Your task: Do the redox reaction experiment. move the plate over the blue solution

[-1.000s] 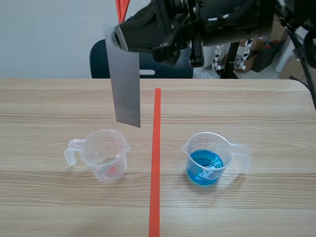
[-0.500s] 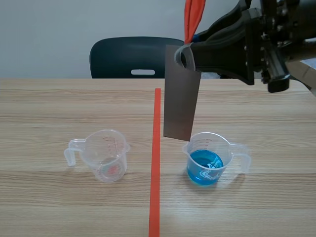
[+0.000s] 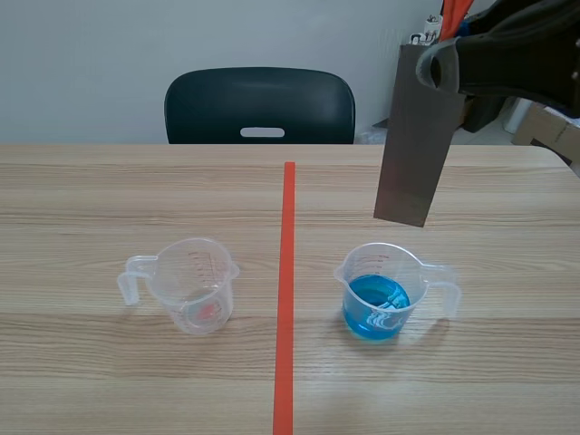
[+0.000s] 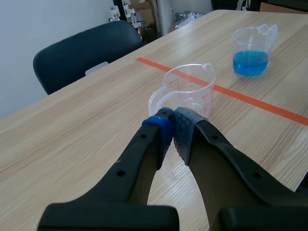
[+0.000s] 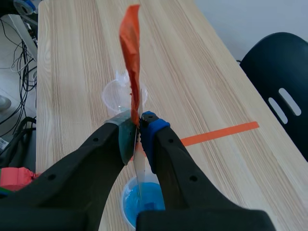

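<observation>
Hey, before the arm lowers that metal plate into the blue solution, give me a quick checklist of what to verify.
1. Right pincer shut on the plate: ok.
2. Plate's lower edge clear above the blue solution beaker: ok.
3. Plate lined up over the blue liquid: ok in the right wrist view; depth in the scene view, cannot tell.
4. Blue solution beaker upright: ok.
5. Left pincer shut, off by the empty beaker, out of the plate's path: ok.
</observation>
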Robot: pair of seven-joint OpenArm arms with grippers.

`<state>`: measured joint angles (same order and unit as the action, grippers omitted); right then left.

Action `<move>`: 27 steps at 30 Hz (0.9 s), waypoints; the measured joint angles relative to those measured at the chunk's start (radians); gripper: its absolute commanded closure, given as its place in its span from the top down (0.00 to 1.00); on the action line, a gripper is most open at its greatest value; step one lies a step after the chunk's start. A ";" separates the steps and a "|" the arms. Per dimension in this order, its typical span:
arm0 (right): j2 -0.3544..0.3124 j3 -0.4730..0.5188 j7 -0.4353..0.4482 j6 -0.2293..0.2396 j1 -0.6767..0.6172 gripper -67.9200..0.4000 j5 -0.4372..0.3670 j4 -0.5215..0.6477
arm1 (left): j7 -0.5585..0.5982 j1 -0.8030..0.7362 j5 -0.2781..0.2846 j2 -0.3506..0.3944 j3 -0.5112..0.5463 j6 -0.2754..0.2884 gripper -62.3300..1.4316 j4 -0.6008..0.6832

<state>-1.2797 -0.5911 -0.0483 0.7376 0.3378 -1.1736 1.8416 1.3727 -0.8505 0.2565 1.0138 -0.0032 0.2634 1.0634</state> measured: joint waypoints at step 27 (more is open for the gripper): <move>-0.006 -0.001 0.063 0.000 -0.026 0.01 0.060 -0.069 | -0.374 0.306 0.062 0.240 0.000 0.310 0.06 0.260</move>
<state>-1.2854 -0.5922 0.0143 0.7380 0.3122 -1.1141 1.7729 0.9985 -0.5449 0.3183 1.2533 -0.0029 0.5735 1.3231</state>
